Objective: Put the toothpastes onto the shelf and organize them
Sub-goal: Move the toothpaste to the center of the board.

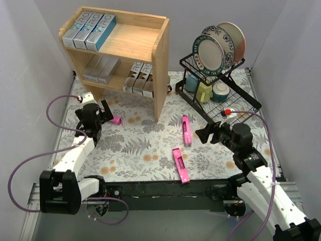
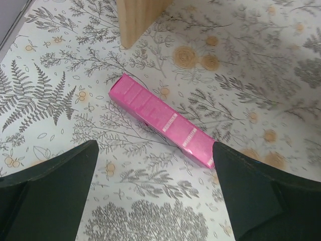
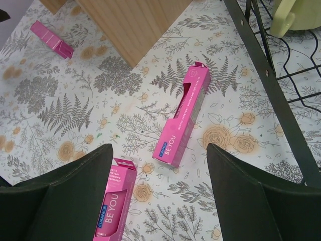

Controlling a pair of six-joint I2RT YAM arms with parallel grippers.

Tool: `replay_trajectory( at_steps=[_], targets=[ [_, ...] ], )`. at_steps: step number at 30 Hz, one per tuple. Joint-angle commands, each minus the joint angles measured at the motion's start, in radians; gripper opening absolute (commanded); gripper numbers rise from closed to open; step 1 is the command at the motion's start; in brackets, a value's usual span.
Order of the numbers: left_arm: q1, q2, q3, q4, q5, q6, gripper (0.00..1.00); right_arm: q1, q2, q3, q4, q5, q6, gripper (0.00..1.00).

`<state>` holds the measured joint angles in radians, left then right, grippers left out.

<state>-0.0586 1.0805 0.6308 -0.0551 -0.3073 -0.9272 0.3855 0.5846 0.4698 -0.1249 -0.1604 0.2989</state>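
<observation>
Now | near pink carton (image 1: 180, 164) and second pink carton (image 1: 186, 129) flat on floral mat (image 1: 145, 145) | right gripper (image 3: 159, 148) wide, empty, above them | left gripper (image 2: 154, 146) wide, over third pink carton (image 2: 160, 120) | wooden shelf (image 1: 159, 65): silver-teal cartons (image 1: 94, 30) on top, more below.

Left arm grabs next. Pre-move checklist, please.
1. Left gripper open: ok.
2. Hot pink toothpaste carton lying flat under it: ok.
3. Carton square to the fingers: not ok, it lies diagonally.
4. Carton clear of light wooden shelf's foot: ok.
5. Room on shelf top beside three silver-teal cartons: ok.
6. Right gripper out of the way, open over two other pink cartons: ok.
</observation>
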Motion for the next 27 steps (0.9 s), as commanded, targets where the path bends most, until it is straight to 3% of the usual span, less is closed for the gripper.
replay_trajectory(
  at_steps=[1, 6, 13, 23, 27],
  targets=[
    [0.046, 0.105, 0.059, 0.185, -0.065, 0.045, 0.98, -0.004, -0.008, 0.007, 0.056, -0.016, -0.012, 0.83],
    [0.186, 0.246, 0.119, 0.247, 0.074, -0.022, 0.98, -0.002, -0.003, -0.002, 0.065, -0.018, -0.014, 0.84],
    [0.224, 0.484, 0.256, 0.193, 0.126, -0.082, 0.97, -0.002, -0.006, -0.013, 0.067, -0.005, -0.021, 0.84],
    [0.246, 0.654, 0.329, 0.140, 0.201, -0.147, 0.86, -0.002, -0.005, -0.023, 0.076, -0.014, -0.027, 0.83],
    [0.246, 0.670, 0.343, 0.060, 0.229, -0.179, 0.76, -0.002, -0.011, -0.030, 0.082, -0.011, -0.027, 0.84]
  ],
)
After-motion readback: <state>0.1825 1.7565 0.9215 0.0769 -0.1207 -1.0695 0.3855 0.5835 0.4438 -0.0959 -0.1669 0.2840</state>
